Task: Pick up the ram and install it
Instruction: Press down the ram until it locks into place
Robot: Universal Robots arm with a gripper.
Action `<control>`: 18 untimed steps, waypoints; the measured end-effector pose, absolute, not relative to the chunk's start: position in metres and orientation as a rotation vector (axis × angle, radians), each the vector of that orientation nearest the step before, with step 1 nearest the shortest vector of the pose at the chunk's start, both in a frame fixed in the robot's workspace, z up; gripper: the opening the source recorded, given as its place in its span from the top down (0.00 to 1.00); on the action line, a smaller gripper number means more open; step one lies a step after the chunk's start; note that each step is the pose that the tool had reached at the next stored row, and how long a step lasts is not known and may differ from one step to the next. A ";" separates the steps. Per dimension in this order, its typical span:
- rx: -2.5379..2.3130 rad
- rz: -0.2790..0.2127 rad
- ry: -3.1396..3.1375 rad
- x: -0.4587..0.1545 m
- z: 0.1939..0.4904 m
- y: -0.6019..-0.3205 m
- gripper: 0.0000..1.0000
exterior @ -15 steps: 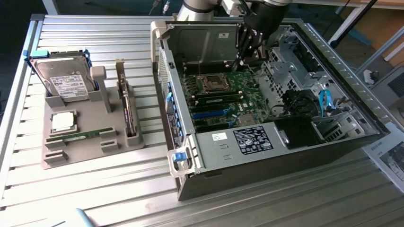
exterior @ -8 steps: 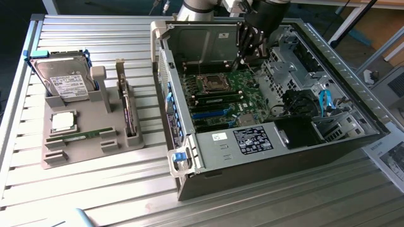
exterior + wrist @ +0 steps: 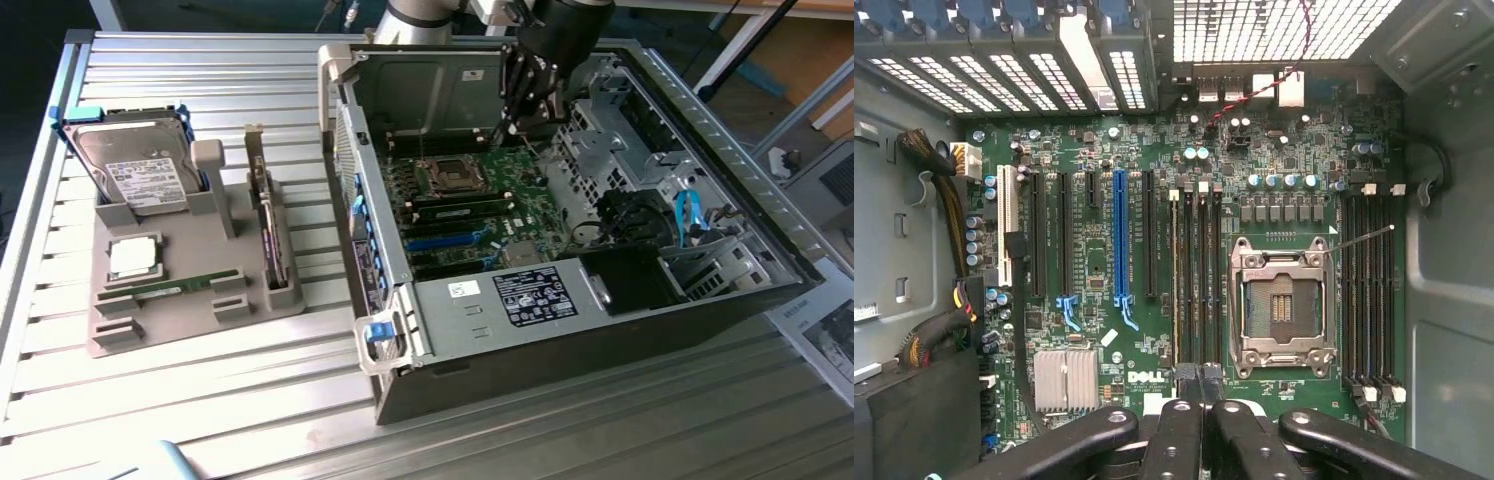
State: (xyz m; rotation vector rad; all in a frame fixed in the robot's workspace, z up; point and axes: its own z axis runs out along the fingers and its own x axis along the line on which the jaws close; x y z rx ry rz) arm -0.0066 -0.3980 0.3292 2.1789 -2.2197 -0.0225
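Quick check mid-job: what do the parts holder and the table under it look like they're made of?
Parts holder: looks like matte grey-tan plastic, maybe 3D-printed; dull, with blocky moulded slots. Table: ribbed bare metal, probably aluminium; pale silver slats with a soft sheen.

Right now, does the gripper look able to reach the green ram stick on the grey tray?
Probably yes, but not directly. The ram lies uncovered on the tray, free from above. The gripper, shut, is inside the open computer case, and the side wall stands between them.
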 end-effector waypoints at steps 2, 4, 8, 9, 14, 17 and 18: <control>2.179 -0.022 -2.220 -0.007 0.329 -0.398 0.90; 2.179 -0.022 -2.220 -0.007 0.329 -0.398 0.90; 2.177 -0.022 -2.222 -0.007 0.329 -0.398 0.90; 2.168 -0.023 -2.230 -0.007 0.329 -0.398 0.90; 2.047 -0.025 -2.343 -0.007 0.329 -0.398 0.90; 1.978 -0.027 -2.402 -0.007 0.329 -0.398 0.90; 1.957 -0.027 -2.420 -0.007 0.329 -0.398 0.90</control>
